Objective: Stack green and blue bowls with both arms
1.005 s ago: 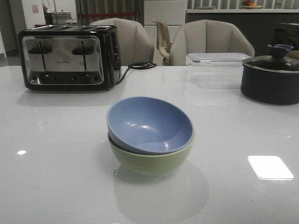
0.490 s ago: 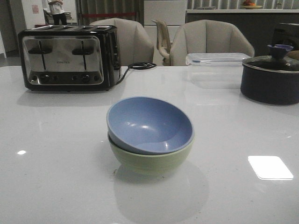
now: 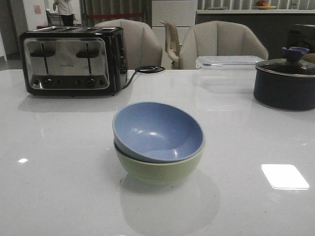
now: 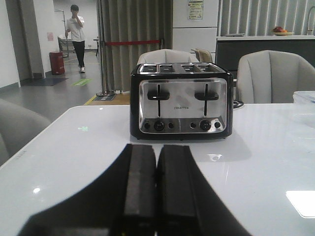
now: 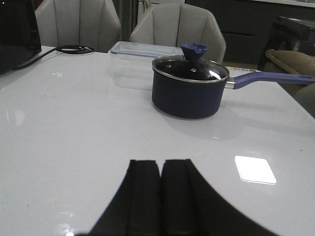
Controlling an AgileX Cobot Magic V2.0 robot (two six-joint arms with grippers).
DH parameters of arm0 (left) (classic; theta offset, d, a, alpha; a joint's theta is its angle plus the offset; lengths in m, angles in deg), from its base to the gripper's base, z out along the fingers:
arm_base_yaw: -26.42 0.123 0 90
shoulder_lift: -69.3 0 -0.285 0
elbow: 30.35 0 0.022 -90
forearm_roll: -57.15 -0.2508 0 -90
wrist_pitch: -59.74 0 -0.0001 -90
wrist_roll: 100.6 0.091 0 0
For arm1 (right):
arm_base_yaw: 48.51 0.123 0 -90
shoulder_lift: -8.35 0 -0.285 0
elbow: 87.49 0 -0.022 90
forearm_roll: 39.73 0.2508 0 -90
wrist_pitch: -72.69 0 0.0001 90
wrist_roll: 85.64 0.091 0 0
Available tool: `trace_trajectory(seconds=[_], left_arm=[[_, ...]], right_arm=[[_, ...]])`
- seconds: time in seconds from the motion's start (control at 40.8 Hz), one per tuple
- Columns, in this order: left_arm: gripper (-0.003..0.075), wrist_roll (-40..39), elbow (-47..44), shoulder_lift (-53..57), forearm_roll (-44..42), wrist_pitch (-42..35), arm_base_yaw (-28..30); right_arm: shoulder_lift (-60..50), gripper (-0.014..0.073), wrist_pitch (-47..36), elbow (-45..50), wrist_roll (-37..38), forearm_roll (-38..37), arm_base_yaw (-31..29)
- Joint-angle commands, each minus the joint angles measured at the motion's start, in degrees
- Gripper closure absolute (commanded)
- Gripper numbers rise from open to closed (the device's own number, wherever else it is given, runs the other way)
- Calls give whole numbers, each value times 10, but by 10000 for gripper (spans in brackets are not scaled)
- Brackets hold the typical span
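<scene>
At the far left of the white table stood a chrome four-slot toaster. The left gripper was pressed fully closed with nothing between its fingers, hanging low over the table and aimed at that toaster.

In the middle of the table, the blue bowl sat nested inside the green bowl, tilted so its opening faced somewhat forward and to the right. Neither arm appeared in the front view, so both grippers were well apart from the stack, and which arm was nearer could not be told. The stacking itself looked already done.

Farther right were a clear plastic box and a dark lidded pot. The right gripper was likewise closed tight and empty, pointing toward the pot, away from the bowls.
</scene>
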Motion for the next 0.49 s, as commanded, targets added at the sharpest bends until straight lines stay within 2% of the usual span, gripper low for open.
trace_trajectory(seconds=[0.0, 0.172, 0.27, 0.392, 0.466], left_arm=[[621, 0, -5, 9, 4, -51, 0], [621, 0, -5, 9, 4, -51, 0], [621, 0, -5, 9, 4, -51, 0], [621, 0, -5, 9, 4, -51, 0], [621, 0, -5, 9, 4, -51, 0]], right_arm=[[-11, 548, -58, -3, -3, 2, -3], [-11, 548, -63, -3, 2, 3, -3], [-11, 548, -71, -3, 46, -14, 7], [-11, 548, -87, -3, 112, -76, 15], [-11, 548, -96, -3, 115, -79, 15]])
